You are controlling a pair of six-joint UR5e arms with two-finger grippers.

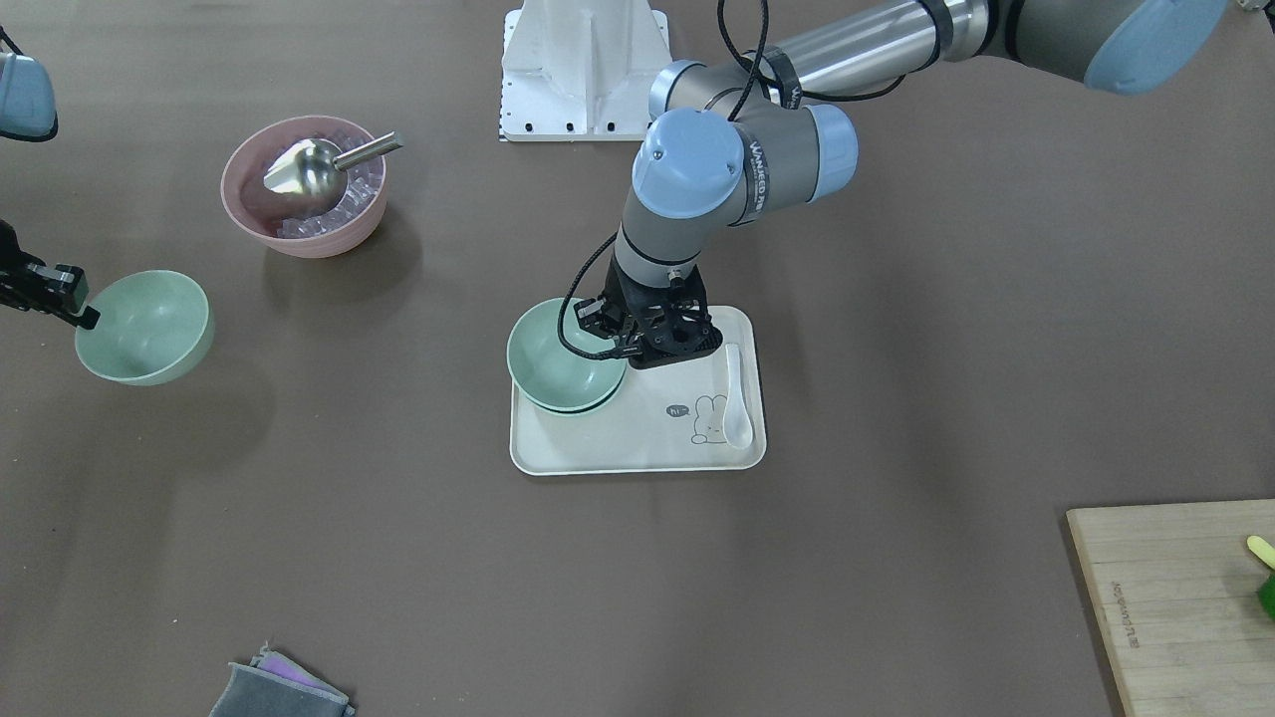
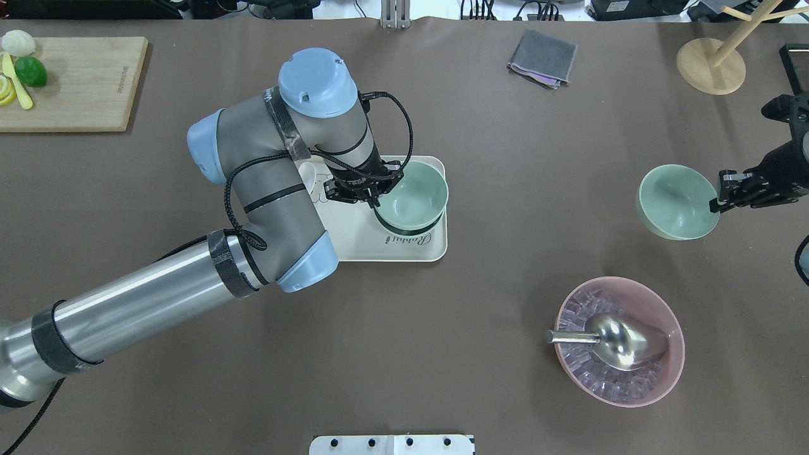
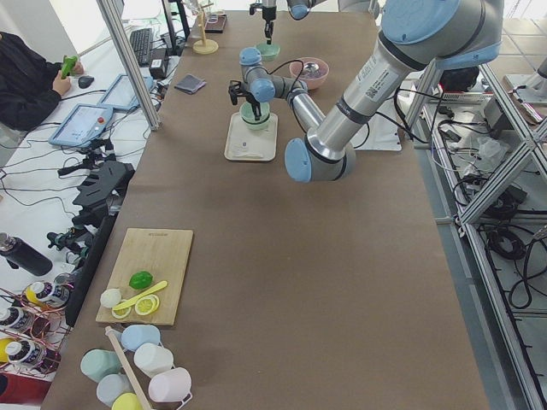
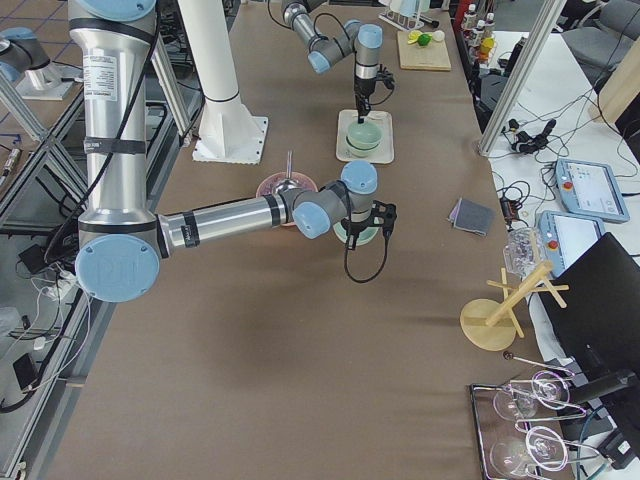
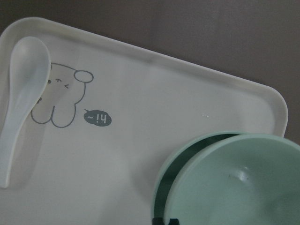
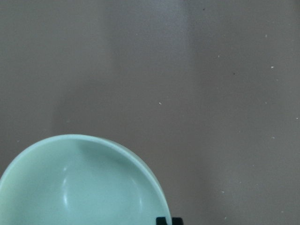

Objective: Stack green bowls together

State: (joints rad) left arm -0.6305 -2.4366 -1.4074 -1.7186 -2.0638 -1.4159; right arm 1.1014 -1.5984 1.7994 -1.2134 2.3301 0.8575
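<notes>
My left gripper (image 1: 604, 332) (image 2: 377, 201) is shut on the rim of a pale green bowl (image 1: 556, 351) (image 2: 414, 191) (image 5: 243, 187). That bowl sits, slightly off-centre, in a second green bowl (image 1: 583, 406) (image 2: 404, 228) (image 5: 162, 185) on the cream tray (image 1: 637, 443) (image 2: 354, 243) (image 5: 140, 154). My right gripper (image 1: 86, 317) (image 2: 716, 203) is shut on the rim of the third green bowl (image 1: 149, 324) (image 2: 675, 201) (image 6: 79, 187). It holds that bowl tilted above the bare table, far from the tray.
A pink bowl (image 1: 314, 239) (image 2: 673, 370) with ice and a metal scoop (image 1: 309, 169) stands near the third bowl. A white spoon (image 1: 737, 393) (image 5: 21, 93) lies on the tray. A cutting board (image 2: 76, 82), a grey cloth (image 2: 542, 58) and a wooden stand (image 2: 711, 66) lie at the far edge.
</notes>
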